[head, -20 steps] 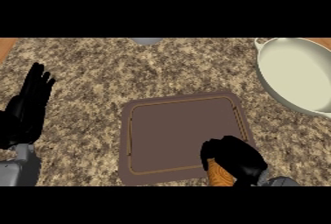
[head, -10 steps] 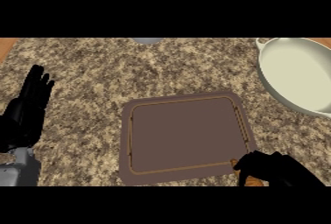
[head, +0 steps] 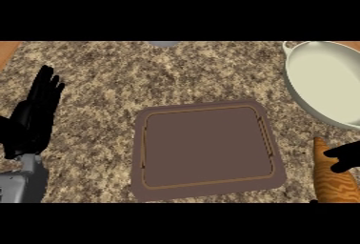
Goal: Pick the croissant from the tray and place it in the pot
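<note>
The right hand [head: 345, 157] curls round a ridged, tapered orange croissant [head: 332, 181]. Left of it lies the flat brown square tray [head: 207, 183]; above, the smooth cream pot [head: 299, 90]. The left hand [head: 35, 114] rests open on the speckled granite counter [head: 141, 71]

1. One tray [head: 207, 183], brown and square, lying on the desk [head: 141, 76].
2. One pot [head: 302, 90], cream-coloured, partly cut off at the right edge.
3. One croissant [head: 332, 183], orange-brown, at the lower right.
4. Two black hands: left hand [head: 35, 116], right hand [head: 345, 157].
5. One grey object [head: 163, 44], at the desk's far edge, unidentifiable.
</note>
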Controlling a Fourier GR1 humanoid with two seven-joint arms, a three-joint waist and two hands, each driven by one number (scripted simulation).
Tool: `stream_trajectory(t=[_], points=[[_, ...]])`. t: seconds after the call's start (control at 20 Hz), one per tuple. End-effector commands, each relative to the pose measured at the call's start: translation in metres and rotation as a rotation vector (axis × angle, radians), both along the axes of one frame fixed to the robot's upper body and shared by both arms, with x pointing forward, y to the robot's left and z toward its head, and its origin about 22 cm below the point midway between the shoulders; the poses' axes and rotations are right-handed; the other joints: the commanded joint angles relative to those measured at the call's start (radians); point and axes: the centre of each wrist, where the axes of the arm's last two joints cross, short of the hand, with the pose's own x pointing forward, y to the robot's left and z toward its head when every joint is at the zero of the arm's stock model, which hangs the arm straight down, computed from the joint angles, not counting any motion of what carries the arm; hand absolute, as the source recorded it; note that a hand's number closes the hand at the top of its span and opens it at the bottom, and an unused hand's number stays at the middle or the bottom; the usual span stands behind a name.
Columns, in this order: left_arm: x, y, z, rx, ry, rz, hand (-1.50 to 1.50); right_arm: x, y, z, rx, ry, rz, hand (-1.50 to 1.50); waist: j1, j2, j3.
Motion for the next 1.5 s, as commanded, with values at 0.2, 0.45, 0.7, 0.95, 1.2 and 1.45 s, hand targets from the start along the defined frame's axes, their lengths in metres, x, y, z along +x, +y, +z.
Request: stream_trajectory(t=[0.2,0.45,0.7,0.95,1.2,1.45], points=[[0.004,0.001,0.010,0.007,-0.002,-0.021,0.00,0.045,-0.073,0.040,0.110,-0.052,-0.163,1.50,0.024,0.004,0.000],[-0.009,-0.007,0.012,-0.004,-0.013,-0.007,0.00,0.080,-0.104,0.039,0.123,-0.023,-0.201,1.50,0.035,0.004,0.000],[-0.007,-0.021,-0.010,0.002,-0.036,-0.010,0.00,0.113,-0.116,0.013,0.161,0.027,-0.206,1.50,0.032,0.005,0.000],[-0.002,-0.014,-0.001,-0.003,-0.015,-0.021,0.00,0.137,-0.131,-0.007,0.114,-0.039,-0.260,1.50,0.039,0.007,0.001],[0.007,-0.022,0.006,-0.001,-0.029,-0.055,0.00,0.152,-0.137,-0.009,-0.217,-0.125,-0.431,1.50,0.066,0.015,0.002],[0.011,-0.016,-0.007,0.002,-0.020,-0.055,0.00,0.190,-0.150,-0.042,-0.217,-0.091,-0.429,1.50,0.066,0.017,0.002]])
